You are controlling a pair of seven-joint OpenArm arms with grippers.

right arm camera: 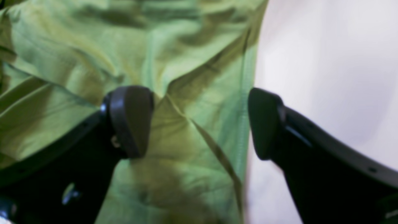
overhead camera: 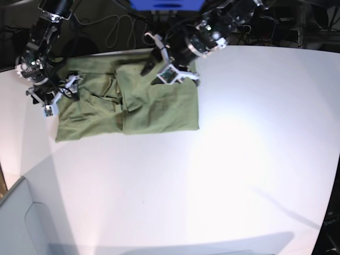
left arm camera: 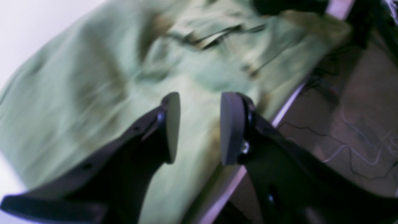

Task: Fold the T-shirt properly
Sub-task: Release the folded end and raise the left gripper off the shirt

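Our right fingers [right arm camera: 128, 121] stand wide apart over the shirt's outer edge, one above the cloth and the other beside it over the white table [right arm camera: 326, 56], with nothing visibly gripped between them. Our left fingers [left arm camera: 170, 127] are parted more narrowly, and the wrist view shows no cloth pinched in the gap. Below both lies the T-shirt [overhead camera: 159, 101], spread along the far side of the white table, with one portion under the right gripper [overhead camera: 53, 95] and a smoother, broader panel near the left gripper [overhead camera: 175, 74]. We judge the fabric light, thin and limp: it should rise easily but sag between two holds, and wrinkle wherever we push instead of lift. It can hardly break, though a shallow pinch may let it slip. On the right, the hemmed edge [right arm camera: 245, 124] looks like the best bite, since the stitching gives a firmer line than the loose creases inward of it; we should take all the layers we want to move, and no stray pleat. On the left, the panel's outer corner [overhead camera: 196, 127] seems a good hold, with both hands keeping gentle tension so the cloth travels flat.
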